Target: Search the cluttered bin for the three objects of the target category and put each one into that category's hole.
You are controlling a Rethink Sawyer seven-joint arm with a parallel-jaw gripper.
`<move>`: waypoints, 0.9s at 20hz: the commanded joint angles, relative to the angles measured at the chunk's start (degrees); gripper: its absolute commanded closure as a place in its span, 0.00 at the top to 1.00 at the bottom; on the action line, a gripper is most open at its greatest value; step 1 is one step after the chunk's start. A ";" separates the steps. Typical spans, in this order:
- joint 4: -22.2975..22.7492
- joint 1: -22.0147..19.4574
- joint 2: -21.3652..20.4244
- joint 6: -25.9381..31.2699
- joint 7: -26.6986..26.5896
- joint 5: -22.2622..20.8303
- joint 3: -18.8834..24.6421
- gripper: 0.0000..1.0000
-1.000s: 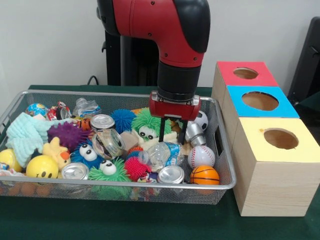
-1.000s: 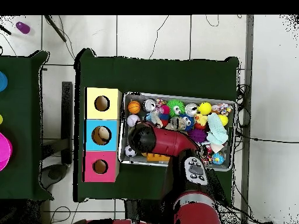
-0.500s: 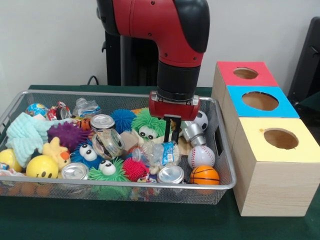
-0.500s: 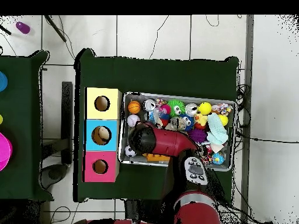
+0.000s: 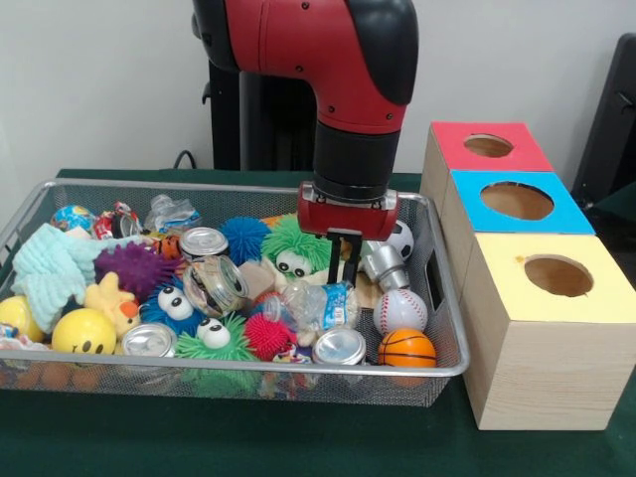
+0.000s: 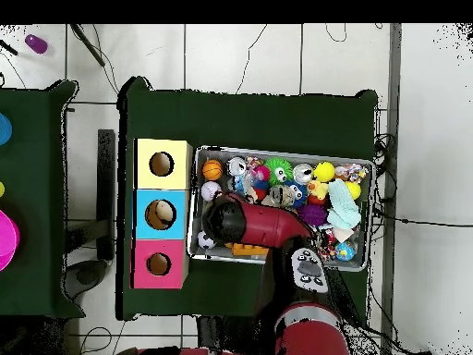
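Bin [image 5: 442, 298] of mesh sits on the green bench [image 5: 298, 442]; end effector [image 5: 346, 260] hangs over its 3 o'clock side, fingers drawn close together, gripping nothing I can see; plastic bottle [image 5: 320, 303] lies just below; baseball [image 5: 400, 310] and basketball [image 5: 406, 348] rest at 4 o'clock; boxes [image 5: 542, 298] stand beside.

A dark green cloth [image 5: 298, 442] covers the bench [image 6: 249, 116] that carries everything. In the overhead view, a second green-covered bench [image 6: 32, 199] stands well apart to the left, with a magenta round thing [image 6: 6, 238] and a blue one [image 6: 4, 128] at its edge. A small purple object [image 6: 35, 42] lies on the white tiled floor [image 6: 277, 60], and dark cables [image 6: 388, 185] trail along the floor at the right. Behind the bench, in the front view, is a pale wall [image 5: 89, 79].
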 commanded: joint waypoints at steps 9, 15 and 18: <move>-1.34 -0.72 -2.35 2.80 4.18 -1.45 4.98 0.00; -2.76 1.02 -7.55 16.39 3.85 0.84 3.12 0.00; -3.25 1.76 -9.06 20.39 4.48 1.03 2.57 0.00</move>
